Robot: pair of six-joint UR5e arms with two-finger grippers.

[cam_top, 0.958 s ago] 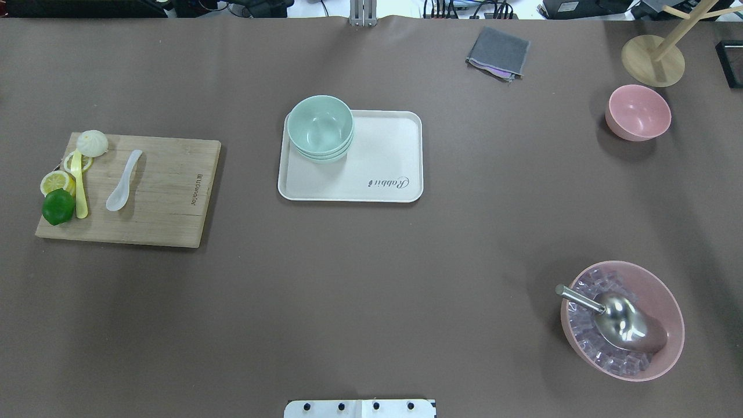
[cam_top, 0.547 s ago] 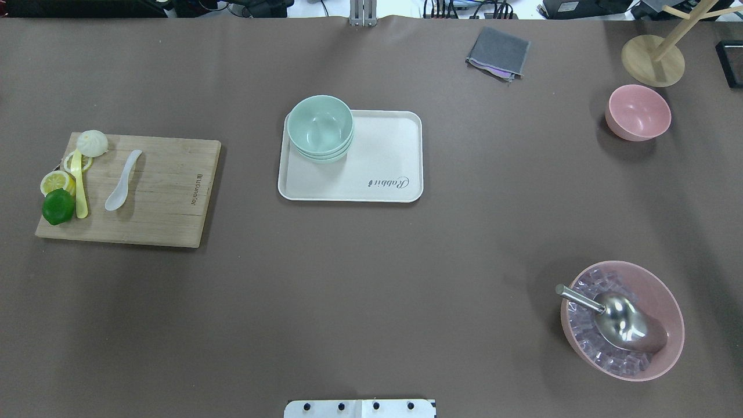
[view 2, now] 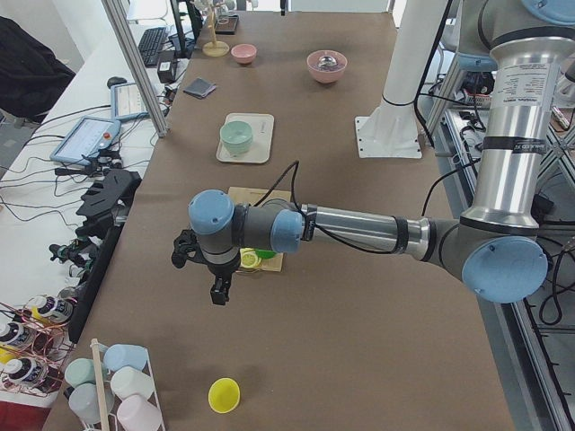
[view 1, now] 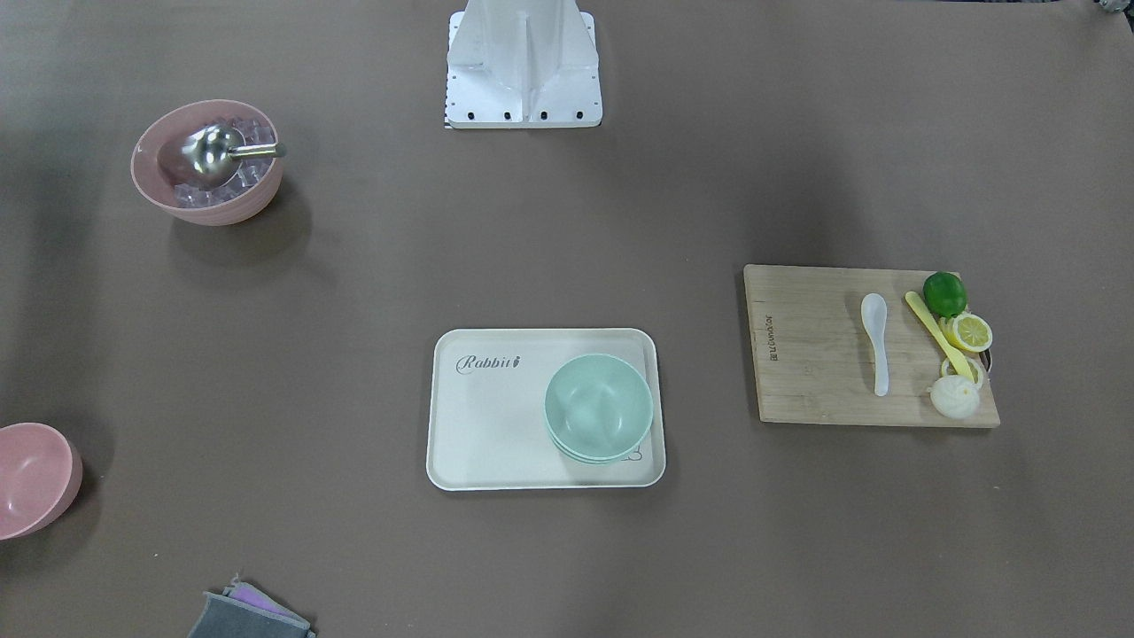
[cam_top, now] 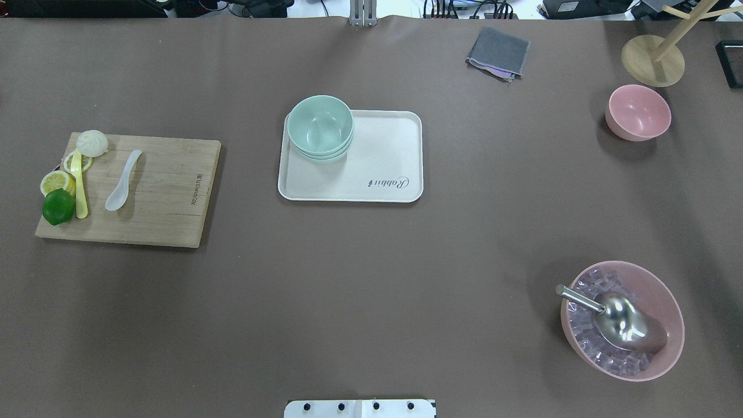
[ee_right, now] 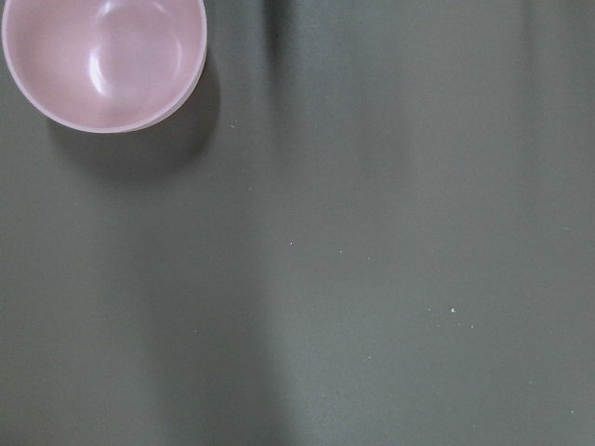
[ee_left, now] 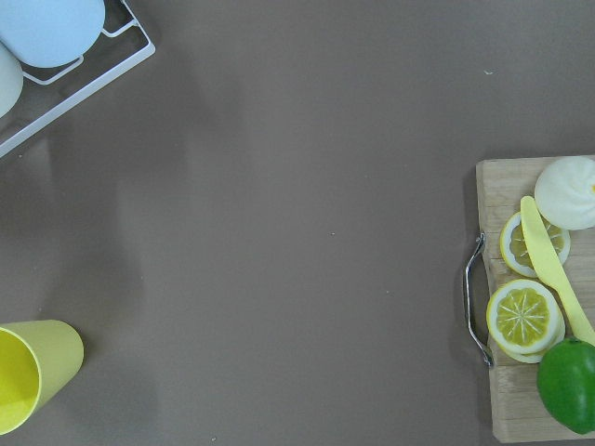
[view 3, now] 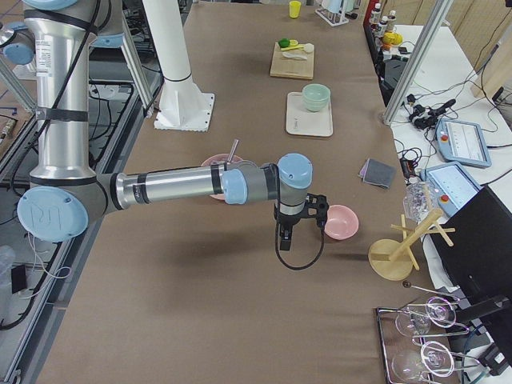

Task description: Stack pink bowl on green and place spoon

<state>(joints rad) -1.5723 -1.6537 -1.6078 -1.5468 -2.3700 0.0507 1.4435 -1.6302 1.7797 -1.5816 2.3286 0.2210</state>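
Observation:
The small pink bowl (cam_top: pixel 638 112) stands empty at the far right of the table and shows at the top left of the right wrist view (ee_right: pixel 104 58). A stack of green bowls (cam_top: pixel 320 128) sits on the far left corner of a cream tray (cam_top: pixel 383 168). A white spoon (cam_top: pixel 123 180) lies on a wooden cutting board (cam_top: pixel 168 191) at the left. My left gripper (view 2: pixel 218 293) hangs above bare table beyond the board's end. My right gripper (view 3: pixel 285 234) hangs beside the pink bowl (view 3: pixel 341 222). I cannot tell whether either is open or shut.
A large pink bowl with ice cubes and a metal scoop (cam_top: pixel 622 319) stands near right. A grey cloth (cam_top: pixel 498 52) and a wooden stand (cam_top: pixel 653 60) are at the far edge. A lime (cam_top: pixel 58 206), lemon slices, a bun and a yellow knife share the board. A yellow cup (ee_left: pixel 33 372) stands to the left of it.

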